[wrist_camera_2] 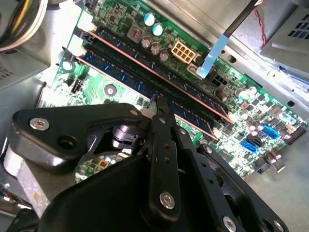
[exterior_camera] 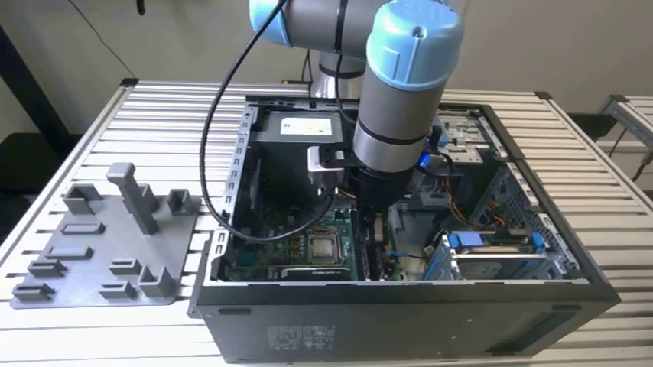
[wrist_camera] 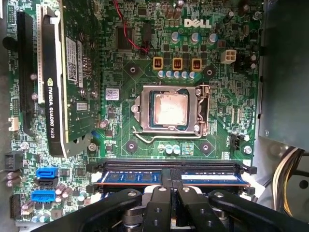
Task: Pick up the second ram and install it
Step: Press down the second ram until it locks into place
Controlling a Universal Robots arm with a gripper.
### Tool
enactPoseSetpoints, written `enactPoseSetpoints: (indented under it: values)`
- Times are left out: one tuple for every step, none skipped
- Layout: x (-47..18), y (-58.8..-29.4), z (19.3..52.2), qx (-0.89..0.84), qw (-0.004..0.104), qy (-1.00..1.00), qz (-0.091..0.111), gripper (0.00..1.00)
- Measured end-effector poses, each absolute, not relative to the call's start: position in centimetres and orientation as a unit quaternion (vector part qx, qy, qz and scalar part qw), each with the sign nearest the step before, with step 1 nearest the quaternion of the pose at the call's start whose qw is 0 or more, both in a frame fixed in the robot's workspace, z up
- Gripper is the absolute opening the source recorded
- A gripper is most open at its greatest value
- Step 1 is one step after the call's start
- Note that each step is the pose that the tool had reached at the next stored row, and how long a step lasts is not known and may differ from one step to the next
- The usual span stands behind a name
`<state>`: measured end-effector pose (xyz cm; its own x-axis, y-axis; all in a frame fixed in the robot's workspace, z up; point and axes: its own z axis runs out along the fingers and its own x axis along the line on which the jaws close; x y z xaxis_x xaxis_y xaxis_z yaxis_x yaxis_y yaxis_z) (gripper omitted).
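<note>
You are at the seating step. The hand (wrist_camera: pixel 172 189) is low inside the open computer case (exterior_camera: pixel 408 313), at the bottom middle of the first wrist view, directly over the row of memory slots. Its fingers are drawn together with nothing pinched between them. In the second wrist view the tip comes down at the centre of the frame, onto the top edge of the second ram (wrist_camera_2: pixel 193 124).

That stick is already standing in its slot on the motherboard (wrist_camera: pixel 231 121), the one nearer the hand. It runs from upper left to lower right in the second wrist view, and another stick (wrist_camera_2: pixel 145 62) lies parallel just above it. So the pick-up looks finished, and the gray holder tray (exterior_camera: pixel 102 252) at the left of the exterior view sits well apart on the surface (exterior_camera: pixel 61 336).

I cannot tell whether the end clips have latched or whether the stick is fully down.

As I read it, finishing the install calls for pressure straight down the line of the slot. Keep it even along the stick so neither end rides up, and avoid any sideways drag toward the processor socket (wrist_camera: pixel 169 108).
</note>
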<state>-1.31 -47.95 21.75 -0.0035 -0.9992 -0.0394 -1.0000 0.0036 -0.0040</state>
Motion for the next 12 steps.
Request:
enactPoseSetpoints:
  values:
    - [-1.3, -47.9, 21.8, -0.706, 0.015, 0.708, 0.012, 0.11]
    - [-1.3, -47.9, 22.0, -0.706, 0.016, 0.708, 0.013, 0.11]
    - [-1.3, -47.9, 22.2, -0.706, 0.018, 0.708, 0.014, 0.11]
    - [-1.3, -47.9, 22.7, -0.706, 0.018, 0.708, 0.014, 0.11]
    - [-1.3, -47.9, 23.2, -0.706, 0.017, 0.708, 0.013, 0.11]
    - [-1.3, -47.9, 23.7, -0.706, 0.017, 0.708, 0.013, 0.11]
    - [-1.3, -47.9, 24.1, -0.706, 0.017, 0.708, 0.013, 0.11]
    - [-1.3, -47.9, 24.6, -0.706, 0.017, 0.708, 0.013, 0.11]
    - [-1.3, -47.9, 25.0, -0.706, 0.017, 0.708, 0.013, 0.11]
    - [-1.3, -47.9, 25.3, -0.706, 0.017, 0.708, 0.013, 0.11]
    - [-1.3, -47.9, 25.6, -0.706, 0.017, 0.708, 0.013, 0.11]
    - [-1.3, -47.9, 25.9, -0.706, 0.017, 0.708, 0.013, 0.11]
